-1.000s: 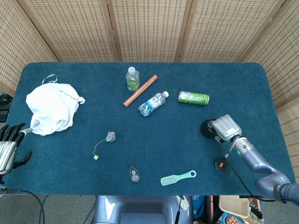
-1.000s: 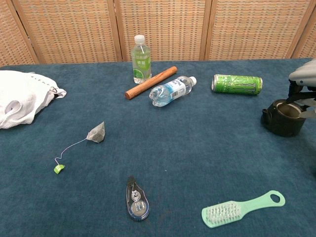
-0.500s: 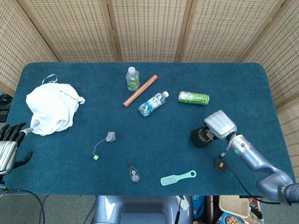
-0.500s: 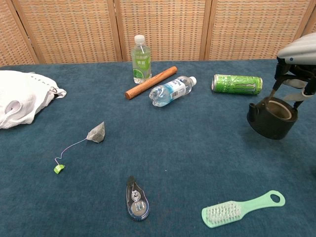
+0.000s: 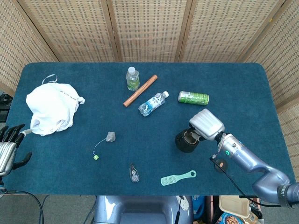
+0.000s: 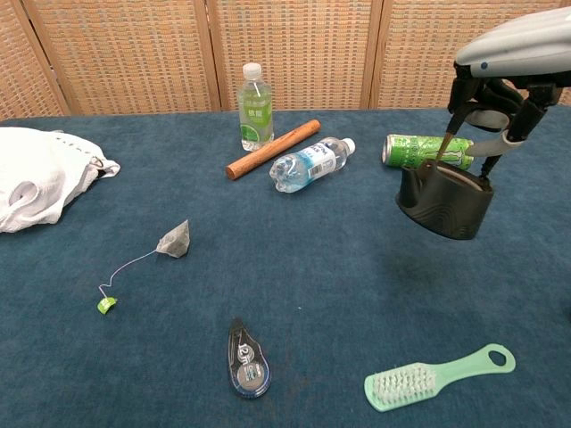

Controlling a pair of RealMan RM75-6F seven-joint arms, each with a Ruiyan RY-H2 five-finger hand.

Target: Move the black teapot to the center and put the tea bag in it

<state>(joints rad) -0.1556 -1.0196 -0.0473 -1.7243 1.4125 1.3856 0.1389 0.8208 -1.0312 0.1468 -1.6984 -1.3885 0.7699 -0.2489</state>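
Note:
My right hand holds the black teapot by its handle, lifted clear of the blue table and tilted. The pot has no lid on it; the black lid lies on the cloth near the table's front right. The tea bag lies at the left of the middle, its string running to a green tag. My left hand hangs at the table's left front edge, holding nothing, fingers apart.
A green can, a lying water bottle, an upright bottle and a wooden stick lie behind. A white cloth is at the left. A correction-tape dispenser and a green brush lie in front.
My right hand has lifted the teapot off the table and carried it leftward toward the middle. The left hand and the tea bag have not moved.

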